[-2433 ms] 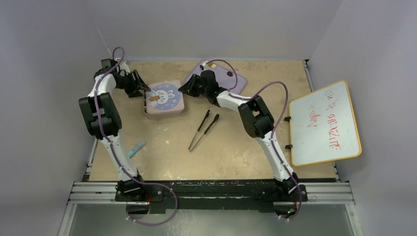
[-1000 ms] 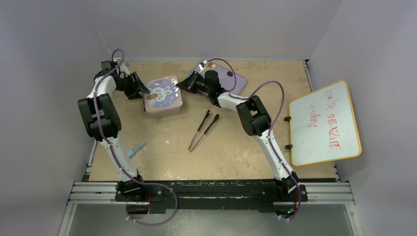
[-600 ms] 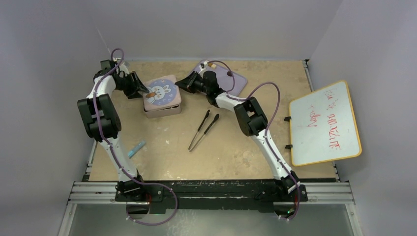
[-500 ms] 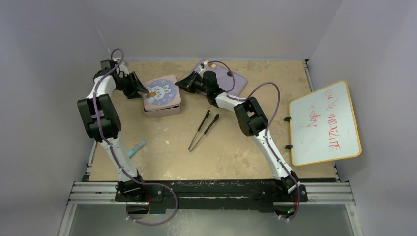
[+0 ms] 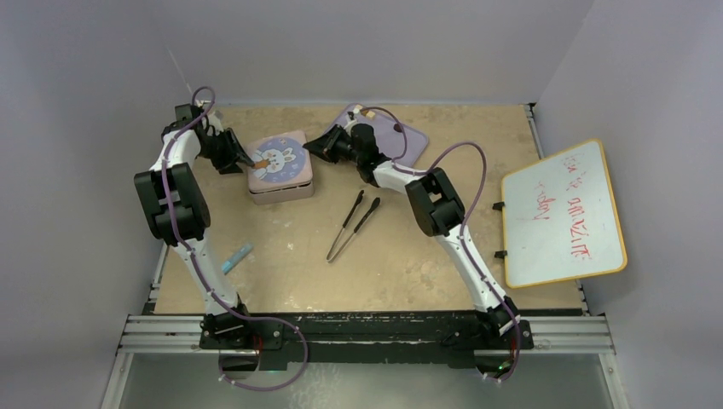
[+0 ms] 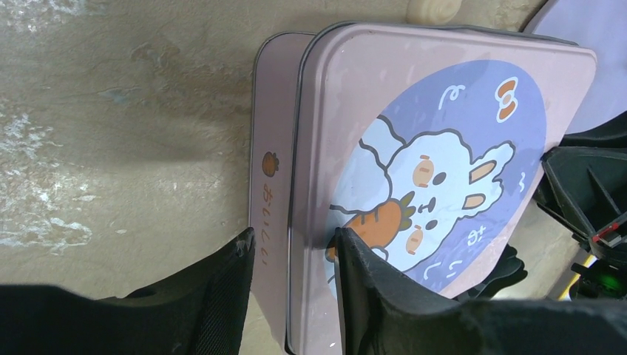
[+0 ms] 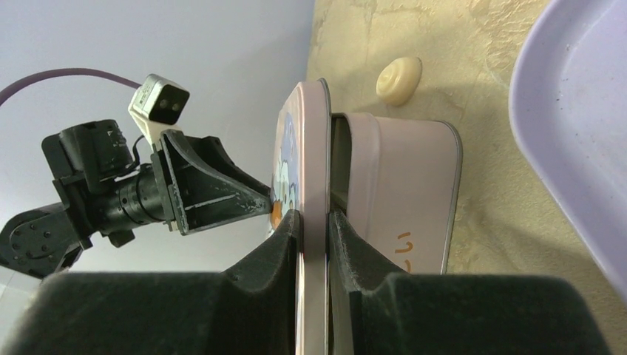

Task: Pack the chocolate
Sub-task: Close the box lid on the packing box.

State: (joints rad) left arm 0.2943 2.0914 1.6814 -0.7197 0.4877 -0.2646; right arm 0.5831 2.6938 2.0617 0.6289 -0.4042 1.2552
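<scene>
The left gripper [image 6: 293,244] straddles the left rim of the pink tin [image 6: 268,200] with a narrow gap, one finger on the bunny lid [image 6: 444,133]; whether it clamps cannot be told. The right gripper [image 7: 314,220] pinches the lid's opposite edge. A cream chocolate [image 7: 399,78] lies on the bench [image 5: 409,256] between the tin and the purple tray [image 5: 415,143], which carries a dark piece [image 5: 398,128].
</scene>
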